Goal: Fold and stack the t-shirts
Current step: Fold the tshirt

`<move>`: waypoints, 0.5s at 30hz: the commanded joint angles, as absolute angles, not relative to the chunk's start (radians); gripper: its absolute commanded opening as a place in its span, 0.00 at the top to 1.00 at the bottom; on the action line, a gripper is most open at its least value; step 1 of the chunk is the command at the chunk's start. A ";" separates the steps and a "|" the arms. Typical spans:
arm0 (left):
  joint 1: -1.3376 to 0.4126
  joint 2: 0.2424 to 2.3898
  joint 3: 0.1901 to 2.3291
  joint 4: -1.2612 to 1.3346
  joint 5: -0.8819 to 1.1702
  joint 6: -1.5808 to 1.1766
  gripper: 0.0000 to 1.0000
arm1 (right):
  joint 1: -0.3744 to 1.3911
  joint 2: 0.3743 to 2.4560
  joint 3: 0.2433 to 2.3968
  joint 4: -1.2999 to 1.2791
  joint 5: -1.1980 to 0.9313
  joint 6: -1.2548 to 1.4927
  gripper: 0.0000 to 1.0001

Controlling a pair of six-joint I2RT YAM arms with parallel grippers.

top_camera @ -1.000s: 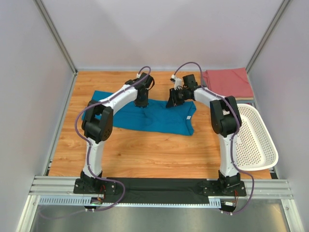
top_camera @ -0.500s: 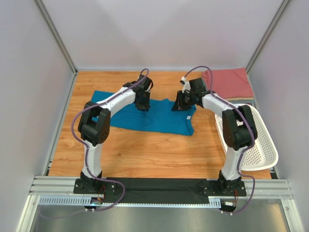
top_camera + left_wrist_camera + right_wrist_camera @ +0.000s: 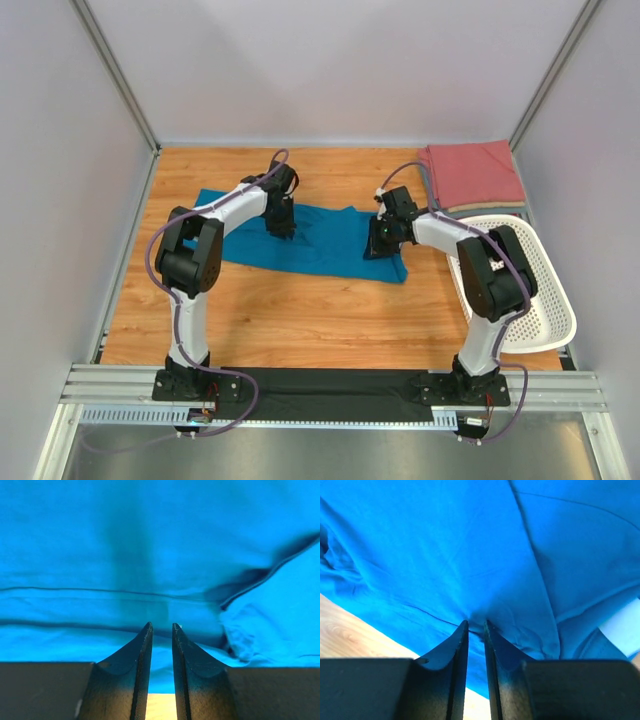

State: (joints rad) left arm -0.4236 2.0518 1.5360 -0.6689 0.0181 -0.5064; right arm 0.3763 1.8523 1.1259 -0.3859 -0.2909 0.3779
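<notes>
I look down on a warm wood-grain tabletop (image 3: pixel 300 320), closed in on three sides by plain pale panels: the back wall (image 3: pixel 330 70), the left wall (image 3: pixel 50 220) and the right wall (image 3: pixel 605 200). Slanted aluminium posts (image 3: pixel 116 75) rise at the far corners. Along the near edge run silver rails (image 3: pixel 110 385) with a black strip (image 3: pixel 330 382) laid across them, and below that lies a dull grey metal surface (image 3: pixel 330 450), perhaps a shelf, though my view is poor there. The light is soft and even, and shadows on the wood are faint.

The left fingers (image 3: pixel 283 226) and right fingers (image 3: pixel 378 244) rest on the teal t-shirt (image 3: pixel 325 248)
</notes>
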 commanded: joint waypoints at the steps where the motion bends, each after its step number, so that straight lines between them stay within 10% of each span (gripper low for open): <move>1: -0.431 1.991 1.535 -0.669 0.058 -0.515 0.70 | 0.374 1.746 1.123 -0.469 -0.201 0.376 0.79; 15: -0.390 1.784 1.352 -0.827 -0.208 -0.589 0.70 | 0.394 1.558 0.901 -0.522 -0.094 0.451 0.88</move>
State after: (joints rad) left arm -0.4145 1.8088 1.4265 -0.8001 -0.1276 -0.5426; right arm 0.3904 1.5585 0.9485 -0.5301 -0.1497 0.4232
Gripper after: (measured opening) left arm 0.300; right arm 0.127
